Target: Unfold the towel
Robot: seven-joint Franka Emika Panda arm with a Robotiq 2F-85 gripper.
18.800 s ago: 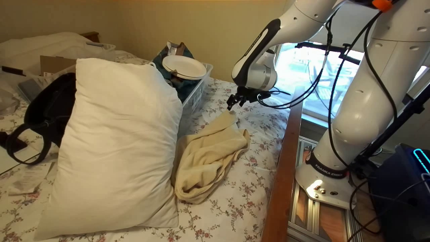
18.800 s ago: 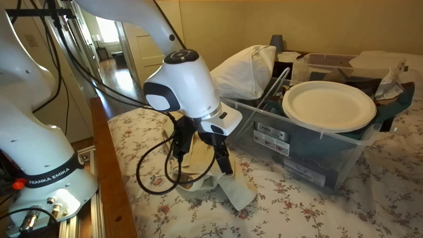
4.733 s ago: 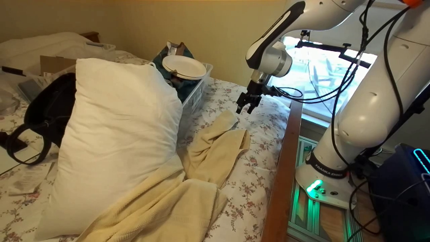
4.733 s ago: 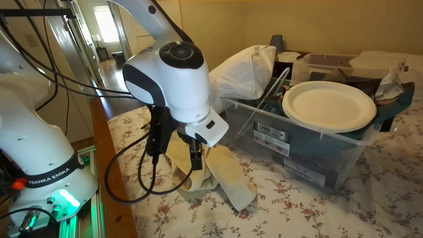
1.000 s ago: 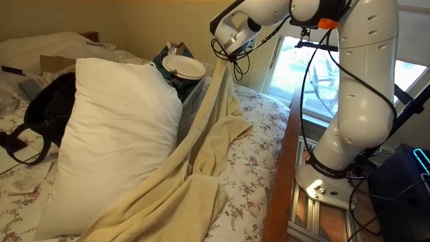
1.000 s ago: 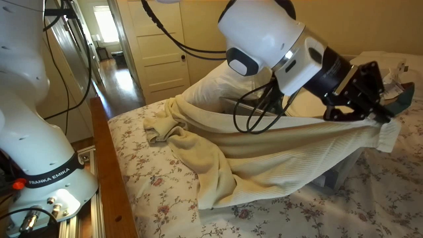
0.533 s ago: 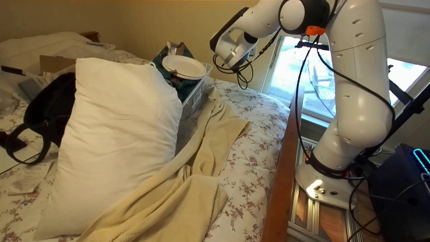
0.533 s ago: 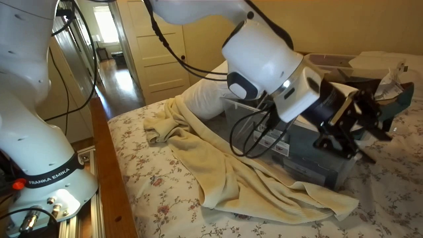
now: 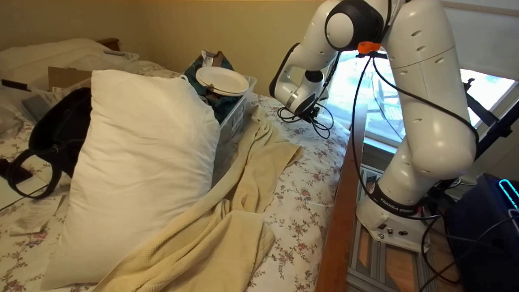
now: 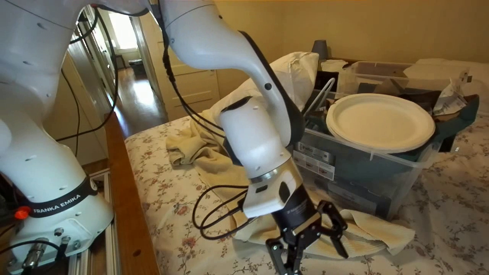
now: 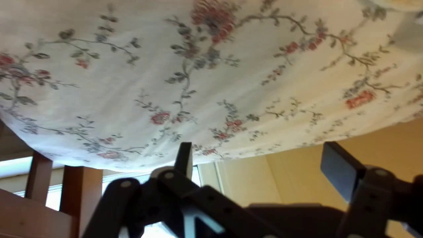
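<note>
The towel (image 9: 239, 231) is matt cloth, its face partly ribbed. The sheet (image 11: 119, 86) is smooth, matt cloth; the pillow (image 9: 146, 174) is cloth with a smooth face. The arm (image 10: 252, 133) is smooth and glossy; its ring (image 10: 272, 173) is metal. The gripper (image 11: 259, 160) looks matt, with smooth pads (image 11: 338, 170). The bin (image 10: 366, 177) is clear, glossy plastic. The plates (image 10: 380, 122) are matt and paper-like. The rail (image 10: 128, 198) is smooth wood; the frame (image 9: 378, 259), bare metal.

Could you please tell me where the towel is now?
In an exterior view, the towel lies at lower centre on the bed, between the white pillow and the wooden rail.
</note>
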